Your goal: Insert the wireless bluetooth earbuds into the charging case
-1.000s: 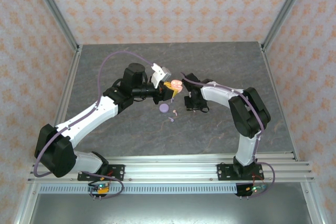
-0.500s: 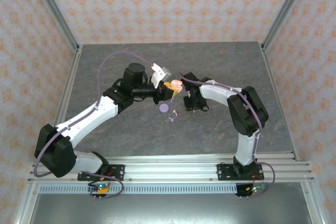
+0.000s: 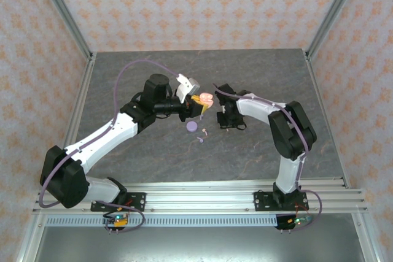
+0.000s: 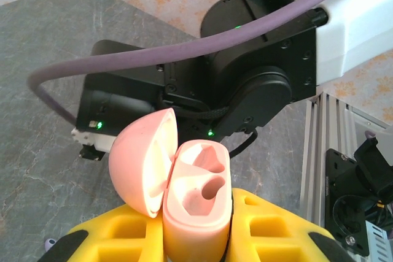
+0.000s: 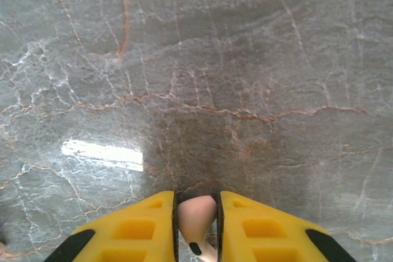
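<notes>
- Pink plastic sits in both tools. The left gripper [image 4: 196, 232] has its yellow fingers pressed against the body of a pale pink charging case [image 4: 198, 204], whose lid [image 4: 142, 162] is swung open to one side.
- Two moulded sockets [image 4: 207, 179] in the case look empty from here. They open upward and outward, toward the black wrist of the right arm [image 4: 245, 90] just beyond.
- The right gripper [image 5: 197, 207] pinches a pale pink earbud [image 5: 196, 211] between its yellow fingertips and points straight down over bare grey marbled table [image 5: 196, 59].
- The earbud's long axis seems to run along the fingers, rounded end toward the table and the narrower end, with a dark dot, back toward the wrist.
- Seen from above, the case is held up off the table, just to the left of the right wrist; the two are near but not touching.
- As I judge it, the earbud must travel left and a little away from the bases, then be tipped until it lines up with a socket mouth.
- The right arm is nearer that job, and the left need only hold steady.
- Below them on the table lie a lavender case [image 3: 191, 127], a loose earbud [image 3: 206, 131] just beside it, and a second bud [image 3: 199, 140] a little nearer the bases.
</notes>
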You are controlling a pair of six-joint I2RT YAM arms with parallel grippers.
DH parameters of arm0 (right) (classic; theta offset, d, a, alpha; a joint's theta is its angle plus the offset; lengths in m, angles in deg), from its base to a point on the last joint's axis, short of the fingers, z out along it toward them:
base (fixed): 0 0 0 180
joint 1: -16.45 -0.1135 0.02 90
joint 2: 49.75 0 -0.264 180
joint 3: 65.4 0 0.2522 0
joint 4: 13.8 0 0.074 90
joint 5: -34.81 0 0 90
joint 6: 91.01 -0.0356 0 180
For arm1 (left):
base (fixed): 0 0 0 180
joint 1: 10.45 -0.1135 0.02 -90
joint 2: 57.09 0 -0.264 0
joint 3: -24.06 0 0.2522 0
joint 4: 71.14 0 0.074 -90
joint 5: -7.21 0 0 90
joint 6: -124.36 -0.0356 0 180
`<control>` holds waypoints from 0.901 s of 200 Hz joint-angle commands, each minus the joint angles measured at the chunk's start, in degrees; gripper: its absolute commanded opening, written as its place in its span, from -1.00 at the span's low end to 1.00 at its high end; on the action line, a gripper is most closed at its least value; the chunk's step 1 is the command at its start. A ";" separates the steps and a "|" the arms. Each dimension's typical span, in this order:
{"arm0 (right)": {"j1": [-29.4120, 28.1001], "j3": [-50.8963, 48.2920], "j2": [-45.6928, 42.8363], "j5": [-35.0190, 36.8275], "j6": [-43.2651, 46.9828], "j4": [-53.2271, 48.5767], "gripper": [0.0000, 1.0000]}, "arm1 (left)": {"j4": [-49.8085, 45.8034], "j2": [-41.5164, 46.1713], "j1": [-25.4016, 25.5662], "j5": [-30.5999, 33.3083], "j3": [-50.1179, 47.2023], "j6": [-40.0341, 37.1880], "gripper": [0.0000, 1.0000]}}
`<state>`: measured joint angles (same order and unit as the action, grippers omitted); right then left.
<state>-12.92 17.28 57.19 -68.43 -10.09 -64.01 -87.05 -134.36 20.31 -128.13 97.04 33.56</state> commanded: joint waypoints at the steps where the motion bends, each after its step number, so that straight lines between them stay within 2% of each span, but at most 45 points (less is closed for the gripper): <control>1: 2.07 -2.96 -3.57 -2.52 -2.59 3.63 -0.58 | 3.98 0.89 0.34 2.34 -1.68 1.95 -0.62; 67: 4.68 -8.69 -13.24 -13.13 -5.83 12.95 -0.58 | 14.53 0.57 0.28 7.80 -7.09 7.19 -0.62; 180: 4.67 -8.75 -25.38 -22.71 -8.23 17.54 -0.59 | 20.14 -3.28 0.22 15.03 -10.68 9.80 -0.62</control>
<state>-8.26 8.72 34.96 -88.89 -17.31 -48.19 -70.79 -136.81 20.31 -115.56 87.21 42.28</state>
